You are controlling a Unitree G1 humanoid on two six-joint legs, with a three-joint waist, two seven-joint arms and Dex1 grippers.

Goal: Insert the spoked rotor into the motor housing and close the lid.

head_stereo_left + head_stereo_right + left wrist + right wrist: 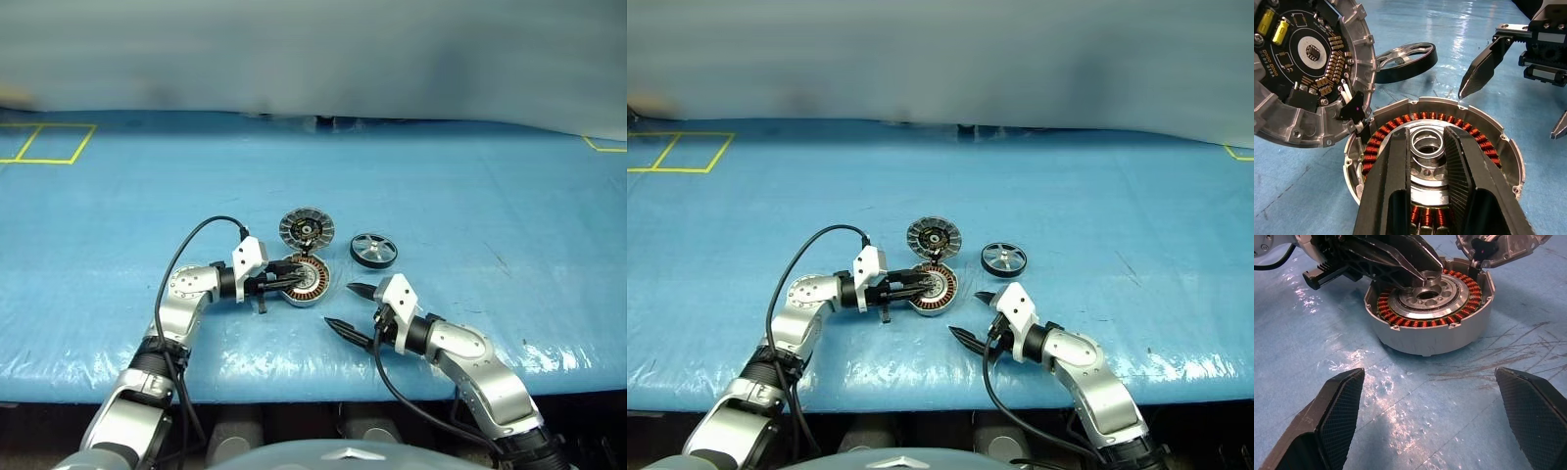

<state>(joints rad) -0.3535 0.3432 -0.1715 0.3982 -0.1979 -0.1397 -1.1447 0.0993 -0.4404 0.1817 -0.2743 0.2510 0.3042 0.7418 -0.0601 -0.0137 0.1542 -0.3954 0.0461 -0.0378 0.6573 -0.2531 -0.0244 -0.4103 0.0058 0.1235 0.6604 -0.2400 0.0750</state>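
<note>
1. Black fingers of the left gripper (pixel 290 279) reach sideways over the motor housing (pixel 308 282), nearly together and pinching a small silver ring (pixel 1427 145) at the housing's hub; whether the ring is loose or part of the hub I cannot tell.
2. The right gripper (pixel 348 308) has its jaws spread wide and empty, pointing at the housing from the near edge of the tabletop (pixel 509 196), just short of it.
3. The lid (pixel 307 228) stands swung open on the housing's far side, its circuit face showing.
4. The spoked rotor (pixel 373 250) lies flat on the tabletop, to the right of the housing and lid, untouched.
5. Risk: a pull by the left gripper could drag or tip the housing, since nothing braces it.
6. Risk: the right arm, reaching for the rotor, could clip the housing or the open lid, knocking it shut early.
</note>
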